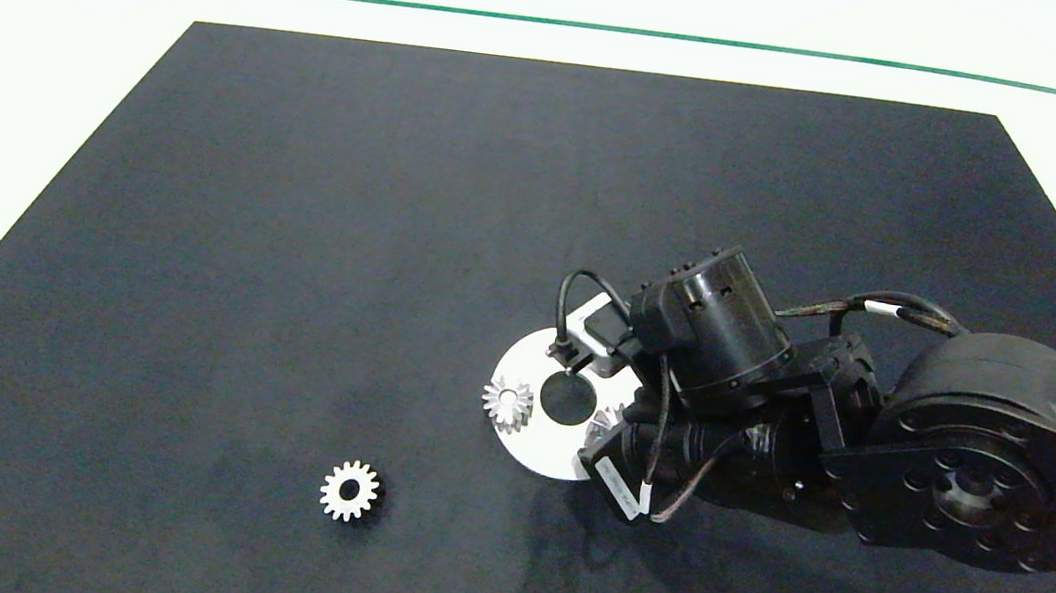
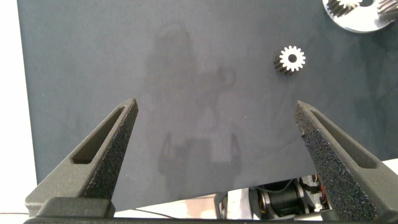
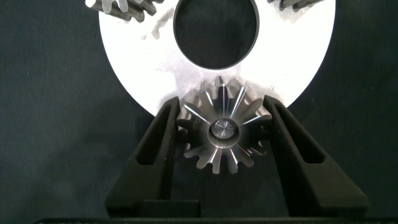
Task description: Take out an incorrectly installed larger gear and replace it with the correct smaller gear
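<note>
The right tool (image 3: 221,134) had closed narrowly on the larger gear (image 3: 222,132), a silver metal wheel with long pointed teeth, sitting at the near rim of a white round plate (image 3: 298,59). The left tool (image 2: 217,155) gaped wide over the dark bench (image 1: 293,238), holding nothing. Farther off, the smaller gear (image 1: 350,490), silver with blunt teeth, lay alone, well apart from the plate.

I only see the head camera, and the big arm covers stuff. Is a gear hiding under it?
Observer: Yes. The right wrist view shows the larger gear sitting at the edge of the white disc.
Operator: Is the robot grabbing it?
Observer: The right gripper is closed on it, one finger against its teeth on each side.
Operator: Where's the other arm?
Observer: The left gripper hangs open over the black mat, with the smaller gear lying loose ahead of it.
</note>
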`<move>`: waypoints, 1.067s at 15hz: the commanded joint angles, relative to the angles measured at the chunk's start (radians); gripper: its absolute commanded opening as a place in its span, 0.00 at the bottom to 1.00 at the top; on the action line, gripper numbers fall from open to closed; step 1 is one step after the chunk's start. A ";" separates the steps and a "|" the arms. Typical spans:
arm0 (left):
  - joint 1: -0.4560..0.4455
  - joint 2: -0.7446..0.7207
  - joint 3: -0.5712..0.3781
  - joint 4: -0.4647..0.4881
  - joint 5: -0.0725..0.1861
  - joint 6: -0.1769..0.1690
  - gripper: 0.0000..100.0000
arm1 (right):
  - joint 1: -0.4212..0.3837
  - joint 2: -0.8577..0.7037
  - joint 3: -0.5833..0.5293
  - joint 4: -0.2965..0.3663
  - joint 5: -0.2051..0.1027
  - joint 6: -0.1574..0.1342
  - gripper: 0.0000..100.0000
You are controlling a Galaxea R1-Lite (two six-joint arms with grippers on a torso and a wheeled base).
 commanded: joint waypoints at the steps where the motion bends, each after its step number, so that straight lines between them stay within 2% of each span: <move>1: 0.000 -0.001 0.000 0.003 0.001 0.000 1.00 | 0.001 0.002 0.000 0.002 -0.001 -0.001 0.46; 10: 0.000 0.003 0.006 0.003 0.002 0.000 1.00 | 0.002 -0.003 0.001 0.002 0.002 -0.001 0.28; 16: 0.002 0.003 0.012 0.003 0.002 0.002 1.00 | -0.001 -0.031 -0.016 0.004 0.002 0.006 0.28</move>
